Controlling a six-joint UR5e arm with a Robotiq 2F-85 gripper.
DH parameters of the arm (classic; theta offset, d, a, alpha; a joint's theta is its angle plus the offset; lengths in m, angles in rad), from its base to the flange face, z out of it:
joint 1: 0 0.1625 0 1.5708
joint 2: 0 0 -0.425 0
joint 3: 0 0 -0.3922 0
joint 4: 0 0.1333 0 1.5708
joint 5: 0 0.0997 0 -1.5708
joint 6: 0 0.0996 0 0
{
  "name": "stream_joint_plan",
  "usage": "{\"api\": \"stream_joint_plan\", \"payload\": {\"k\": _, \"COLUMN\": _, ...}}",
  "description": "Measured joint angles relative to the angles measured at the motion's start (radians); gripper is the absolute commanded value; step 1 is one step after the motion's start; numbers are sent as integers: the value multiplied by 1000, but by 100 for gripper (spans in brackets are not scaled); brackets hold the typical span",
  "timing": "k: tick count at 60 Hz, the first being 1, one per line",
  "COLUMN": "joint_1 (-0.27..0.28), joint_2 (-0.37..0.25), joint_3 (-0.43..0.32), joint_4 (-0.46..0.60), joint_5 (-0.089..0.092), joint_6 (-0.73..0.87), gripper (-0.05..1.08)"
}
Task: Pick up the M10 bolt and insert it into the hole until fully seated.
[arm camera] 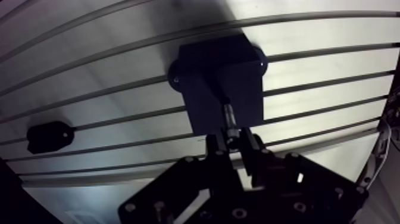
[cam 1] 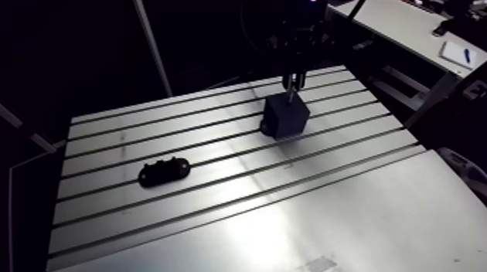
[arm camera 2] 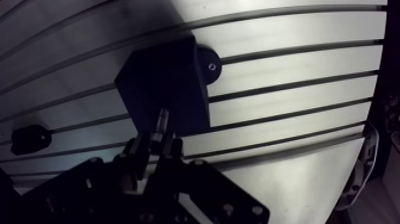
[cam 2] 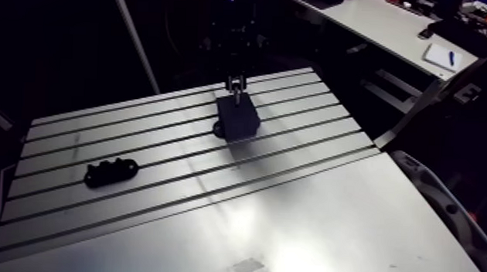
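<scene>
The M10 bolt (arm camera: 230, 119), judged stiff, smooth and liable to slip, is being clamped at its upper end by the fingers (arm camera: 252, 149) above the black block (arm camera: 202, 77).

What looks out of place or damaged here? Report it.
Nothing stands out. The gripper is shut on the bolt, whose tip is over the top of the black block. The block sits flat on the slotted table, and a small black part lies apart from it.

We count one bolt (arm camera: 229, 116), one black block (cam 1: 285, 116), one low black oblong fixture (cam 1: 164, 173), one slotted aluminium table (cam 1: 367, 219), and one gripper (arm camera: 232, 138) with two fingers (arm camera: 250, 148).
</scene>
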Motion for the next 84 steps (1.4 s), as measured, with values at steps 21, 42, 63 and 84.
{"api": "stream_joint_plan", "payload": {"k": 21, "joint_1": 0, "joint_2": 3, "joint_3": 2, "joint_4": 0, "joint_5": 0, "joint_6": 0, "gripper": 108}}
{"api": "stream_joint_plan", "payload": {"k": 42, "joint_1": 0, "joint_2": 5, "joint_3": 3, "joint_4": -6, "joint_5": 0, "joint_6": 0, "gripper": 108}}
{"api": "stream_joint_plan", "payload": {"k": 63, "joint_1": 0, "joint_2": 6, "joint_3": 9, "joint_4": -8, "joint_5": 1, "joint_6": 0, "gripper": 108}}
{"api": "stream_joint_plan", "payload": {"k": 84, "joint_1": -1, "joint_2": 4, "joint_3": 18, "joint_4": -9, "joint_5": 0, "joint_6": 1, "gripper": 108}}
